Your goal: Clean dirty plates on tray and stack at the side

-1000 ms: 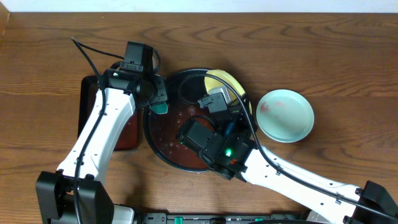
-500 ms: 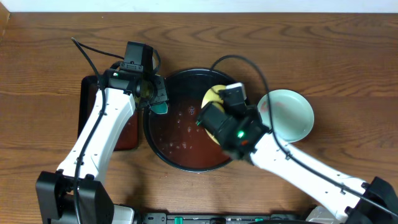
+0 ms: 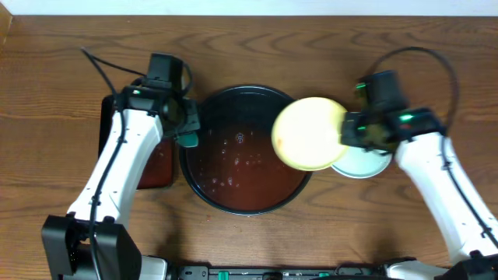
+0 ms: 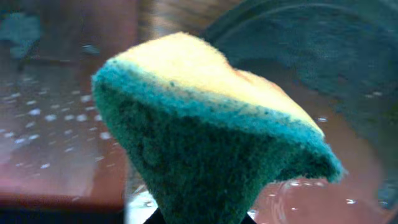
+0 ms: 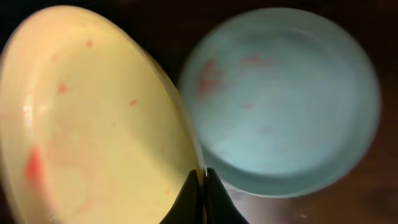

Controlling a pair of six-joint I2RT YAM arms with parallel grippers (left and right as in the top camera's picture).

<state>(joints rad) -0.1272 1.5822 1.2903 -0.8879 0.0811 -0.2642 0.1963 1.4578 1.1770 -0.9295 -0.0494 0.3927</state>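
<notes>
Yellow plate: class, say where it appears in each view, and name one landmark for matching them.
Overhead: yellow plate right of centre, overlapping the black tray's right rim, held by the right end effector.
Left wrist: not in it; only a sponge.
Right wrist: left half, its right edge pinched.
Shared landmark: mint-blue plate just right of it, in overhead and right wrist.

Yellow plate (image 3: 310,134) aloft, further right

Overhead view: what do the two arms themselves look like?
Both the left arm and right arm have white links with black joint housings. Small green lights glow near each wrist. A thin black cable loops off each. The right wrist view shows slim black fingers.
</notes>
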